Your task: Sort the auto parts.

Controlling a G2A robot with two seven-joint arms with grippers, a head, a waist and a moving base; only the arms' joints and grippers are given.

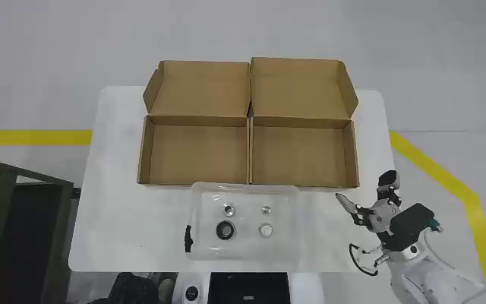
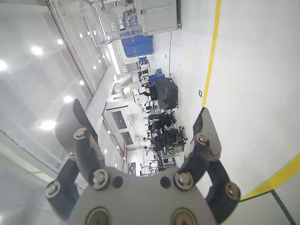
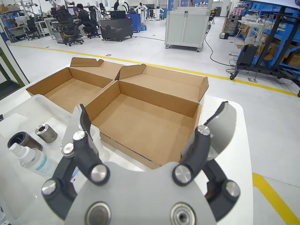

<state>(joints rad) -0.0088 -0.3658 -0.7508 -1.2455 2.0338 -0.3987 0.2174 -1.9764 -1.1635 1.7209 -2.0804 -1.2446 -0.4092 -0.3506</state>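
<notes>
A steel sleeve (image 3: pixel 46 133) and a dark ring (image 3: pixel 23 141) sit in the clear tray (image 1: pixel 287 242), just before the cardboard boxes (image 1: pixel 194 156). They look heavy, hard and slick; I'd pinch the sleeve across its sides. The right gripper (image 3: pixel 152 108) and left gripper (image 2: pixel 139 108) both gape, empty.

Small metal parts (image 1: pixel 228 209) lie apart inside the clear tray (image 1: pixel 201 196).

Top cam: overhead, straight down on table (image 1: pixel 114 197). Right wrist: low, near, facing cardboard boxes (image 1: pixel 194 152), shared with top. Left wrist: rolled sideways, facing hall floor (image 2: pixel 246 71).
</notes>
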